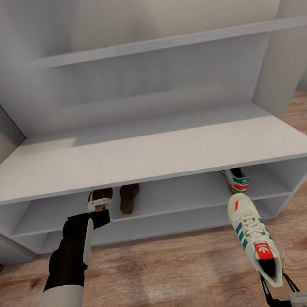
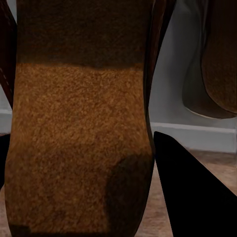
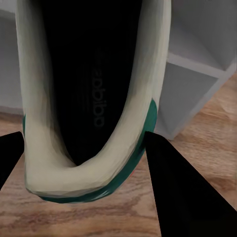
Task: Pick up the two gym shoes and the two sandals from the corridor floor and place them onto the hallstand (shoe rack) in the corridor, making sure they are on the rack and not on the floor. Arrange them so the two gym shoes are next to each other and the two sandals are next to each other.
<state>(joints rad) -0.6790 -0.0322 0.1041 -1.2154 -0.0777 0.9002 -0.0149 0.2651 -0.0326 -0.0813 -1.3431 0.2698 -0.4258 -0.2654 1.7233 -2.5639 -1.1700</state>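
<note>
Loading: shoes onto the hallstand (image 1: pixel 148 154), a wide pale-grey unit on the corridor floor (image 1: pixel 168 271).
Done: one gym shoe (image 1: pixel 236 180) and one sandal (image 1: pixel 129 197) sit on its upper open shelf.
Right end effector (image 1: pixel 280 297): pinching the second gym shoe (image 1: pixel 255 239) by its heel, in front of the shelves.
Left end effector (image 1: pixel 98 205): at the shelf's edge, pinching the second sandal (image 2: pixel 79 148) beside its mate.
Left to do: judged, release both.
Obstruction: the flat top overhangs the shelf.
</note>
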